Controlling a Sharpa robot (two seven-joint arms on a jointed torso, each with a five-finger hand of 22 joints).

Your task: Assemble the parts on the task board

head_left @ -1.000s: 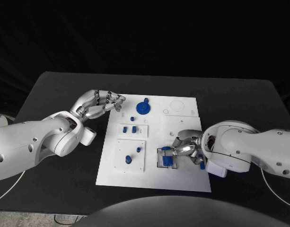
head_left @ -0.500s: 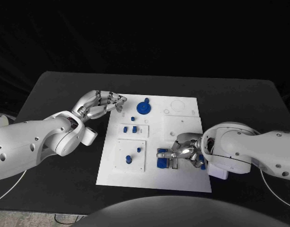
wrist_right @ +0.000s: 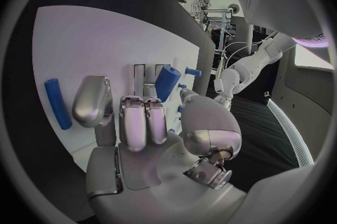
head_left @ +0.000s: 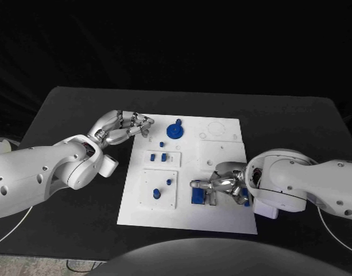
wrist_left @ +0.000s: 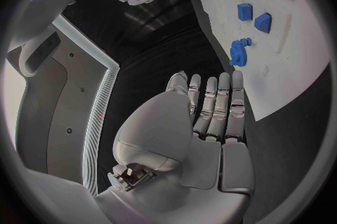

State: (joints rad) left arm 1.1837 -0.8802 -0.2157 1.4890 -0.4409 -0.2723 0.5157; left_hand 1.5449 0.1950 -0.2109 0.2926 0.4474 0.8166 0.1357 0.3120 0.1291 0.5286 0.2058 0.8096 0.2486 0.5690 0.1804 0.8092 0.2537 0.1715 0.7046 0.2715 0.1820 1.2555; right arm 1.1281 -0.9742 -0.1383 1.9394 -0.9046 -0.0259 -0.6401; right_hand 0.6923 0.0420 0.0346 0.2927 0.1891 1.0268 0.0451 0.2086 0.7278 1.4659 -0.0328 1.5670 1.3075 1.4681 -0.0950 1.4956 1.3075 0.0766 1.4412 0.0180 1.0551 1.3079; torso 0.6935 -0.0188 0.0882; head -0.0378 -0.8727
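Head view: we see the right hand (head_left: 224, 185) over the near-right of the task board (head_left: 188, 213), on a blue part (head_left: 200, 196); grasp unclear. Left hand (head_left: 123, 127) hovers at far-left edge, fingers curled, holding nothing

Right wrist view: blue cylinder (wrist_right: 165, 82) beyond fingertips (wrist_right: 133, 120). We judge seating in progress; next, press straight down

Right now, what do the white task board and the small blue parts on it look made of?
The flat white task board looks like matte plastic: even white, no glare, shallow moulded recesses. The small blue parts, such as the blue gear-shaped piece and the blue cylinder, look like plastic too, possibly printed: uniform colour, dull sheen. Neither is certain.
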